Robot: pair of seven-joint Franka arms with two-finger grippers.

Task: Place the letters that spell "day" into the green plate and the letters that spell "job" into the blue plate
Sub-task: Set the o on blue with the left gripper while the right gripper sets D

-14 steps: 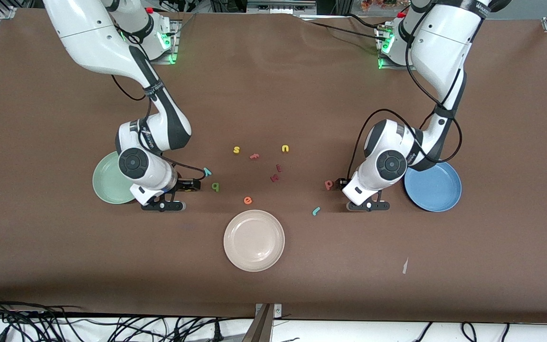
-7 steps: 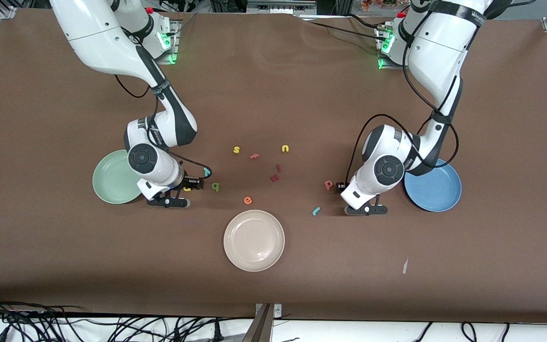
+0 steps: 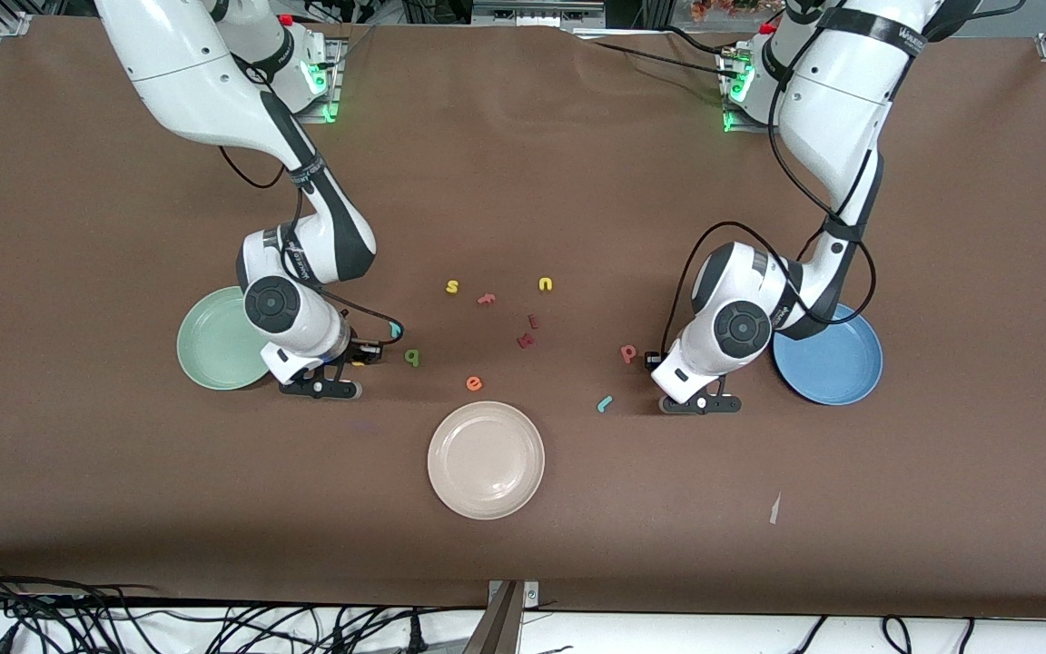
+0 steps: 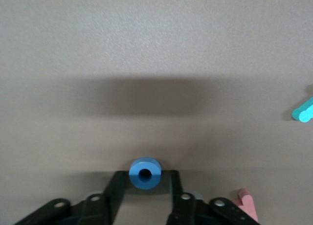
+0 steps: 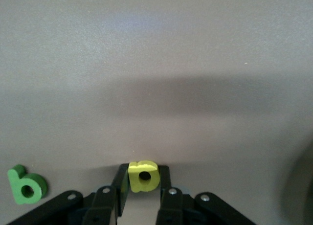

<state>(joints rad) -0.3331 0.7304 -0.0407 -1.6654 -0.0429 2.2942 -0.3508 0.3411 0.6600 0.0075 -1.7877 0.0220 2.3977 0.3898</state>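
**Two letters pinched at once, one for each plate**

Brown table covering runs under everything, and both arms are down on it. For this step we want each pinch square on the foam and a straight lift before swinging toward a plate, since such small, light pieces could twist or slip out.

Our right gripper (image 5: pixel 143 182) has its fingers pressed on both sides of the yellow "a" (image 5: pixel 144 175), low at the table beside the green plate (image 3: pixel 207 343). Just beside it lies the dark green "b" (image 3: pixel 411 357), with the teal "y" (image 3: pixel 395 330) a little farther from the front camera.

Our left gripper (image 4: pixel 145 182) has its fingers against the sides of the blue "o" (image 4: pixel 145 172), low at the table beside the blue plate (image 3: pixel 836 363). The salmon "p" (image 3: pixel 629 352) lies just beside it, and the teal "j" (image 3: pixel 605 403) nearer the front camera.

Both plates hold no letters yet. Between the arms lie the spare letters and the cream-white plate (image 3: pixel 459 486).
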